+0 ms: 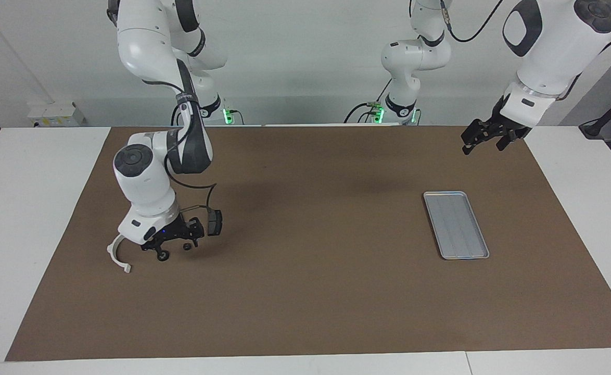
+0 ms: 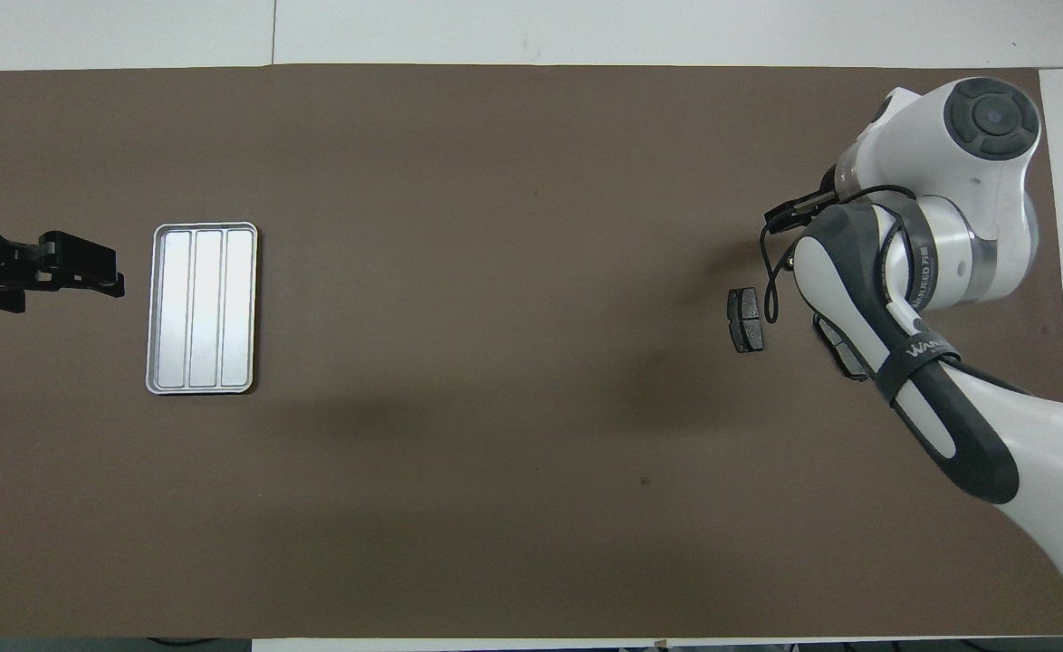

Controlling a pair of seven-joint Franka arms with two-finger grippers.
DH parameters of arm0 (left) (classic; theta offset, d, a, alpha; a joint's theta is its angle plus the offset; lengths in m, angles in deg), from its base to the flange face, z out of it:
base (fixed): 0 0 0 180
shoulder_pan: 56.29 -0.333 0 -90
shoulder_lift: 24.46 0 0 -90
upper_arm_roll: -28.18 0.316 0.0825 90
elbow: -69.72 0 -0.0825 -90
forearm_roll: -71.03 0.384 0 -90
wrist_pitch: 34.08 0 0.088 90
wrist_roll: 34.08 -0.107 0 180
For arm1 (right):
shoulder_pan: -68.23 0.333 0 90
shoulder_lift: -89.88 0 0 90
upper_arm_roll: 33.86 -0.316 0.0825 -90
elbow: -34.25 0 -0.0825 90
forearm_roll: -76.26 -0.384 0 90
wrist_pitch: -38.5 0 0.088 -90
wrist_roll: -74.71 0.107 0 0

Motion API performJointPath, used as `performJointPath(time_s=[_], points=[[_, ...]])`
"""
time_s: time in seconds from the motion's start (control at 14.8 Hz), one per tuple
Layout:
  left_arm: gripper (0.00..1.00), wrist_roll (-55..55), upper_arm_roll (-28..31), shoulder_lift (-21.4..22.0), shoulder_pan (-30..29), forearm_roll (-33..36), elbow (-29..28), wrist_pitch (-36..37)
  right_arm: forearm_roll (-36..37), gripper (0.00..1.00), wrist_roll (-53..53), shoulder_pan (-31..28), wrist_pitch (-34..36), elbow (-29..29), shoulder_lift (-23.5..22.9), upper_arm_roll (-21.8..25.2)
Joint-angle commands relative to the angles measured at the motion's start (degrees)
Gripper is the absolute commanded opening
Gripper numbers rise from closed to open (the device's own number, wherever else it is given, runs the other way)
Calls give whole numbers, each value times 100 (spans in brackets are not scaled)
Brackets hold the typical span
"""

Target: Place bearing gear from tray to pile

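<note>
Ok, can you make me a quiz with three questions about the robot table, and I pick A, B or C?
1. What colour is the tray?
A. silver-grey
B. red
C. green

2. Where is the right claw?
A. over the tray
B. down low beside the white half-ring
C. folded back against its own base

3. What is in the tray?
A. a heap of gears
B. nothing
C. a dark plate

Answers:
1 A, the tray shines silver-grey on the brown mat.
2 B, the right arm bends down to the half-ring at its own end of the table.
3 B, only the tray's bare ridged floor shows in both views.
</note>
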Motion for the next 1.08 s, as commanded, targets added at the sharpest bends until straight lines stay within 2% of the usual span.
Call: performJointPath(time_s=[0.0,0.2,0.34,0.47,0.74,1.01], points=[[100,-38,-27,71,-28,28,-46,-40,-90,100,149,-107,622,-92,792,-18],[100,-38,-27,71,-28,28,-46,-41,-81,100,158,-142,1526,56,1592,-9],[100,-38,-27,71,-28,28,-46,-41,-116,100,280,-150,2447,354,1971,-9],[100,-38,-27,71,-28,28,-46,-41,-107,100,360,-159,2978,417,2261,0],[100,-38,-27,71,-28,28,-37,-41,-125,100,536,-378,3358,103,2727,0],[100,-38,-27,71,-28,28,-37,-41,-125,100,545,-344,3121,-66,2790,0]])
